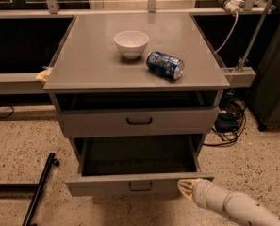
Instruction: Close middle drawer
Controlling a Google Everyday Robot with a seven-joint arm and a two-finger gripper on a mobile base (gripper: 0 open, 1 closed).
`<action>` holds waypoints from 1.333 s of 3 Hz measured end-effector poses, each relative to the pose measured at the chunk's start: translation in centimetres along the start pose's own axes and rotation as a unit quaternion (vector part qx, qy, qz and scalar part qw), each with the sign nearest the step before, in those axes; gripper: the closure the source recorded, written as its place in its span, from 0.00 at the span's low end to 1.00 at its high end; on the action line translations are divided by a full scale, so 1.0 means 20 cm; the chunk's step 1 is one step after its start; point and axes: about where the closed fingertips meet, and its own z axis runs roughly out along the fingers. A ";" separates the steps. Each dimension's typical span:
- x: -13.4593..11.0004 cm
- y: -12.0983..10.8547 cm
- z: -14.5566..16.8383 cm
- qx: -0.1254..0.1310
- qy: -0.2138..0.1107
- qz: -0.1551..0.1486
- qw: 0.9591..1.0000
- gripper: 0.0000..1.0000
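pincer (186,188), state unclear, at right end of middle drawer (106,187), pulled out toward camera.

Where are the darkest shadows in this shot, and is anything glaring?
Camera view: darkest is the slot under the cabinet top; the open middle drawer is dim inside, floor visible; the bowl throws a soft shadow; the can shows small highlights, no strong glare; the gripper, at that drawer's right front corner, is well lit.

white speckled tubular arm (231,207), tan-tipped gripper (186,187) (lower right corner)
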 end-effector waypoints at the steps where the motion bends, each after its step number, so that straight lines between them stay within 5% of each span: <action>1: 0.06 -0.11 0.06 0.011 0.003 0.006 1.000 1.00; 4: 0.26 -0.58 0.39 -0.014 0.049 0.019 0.999 1.00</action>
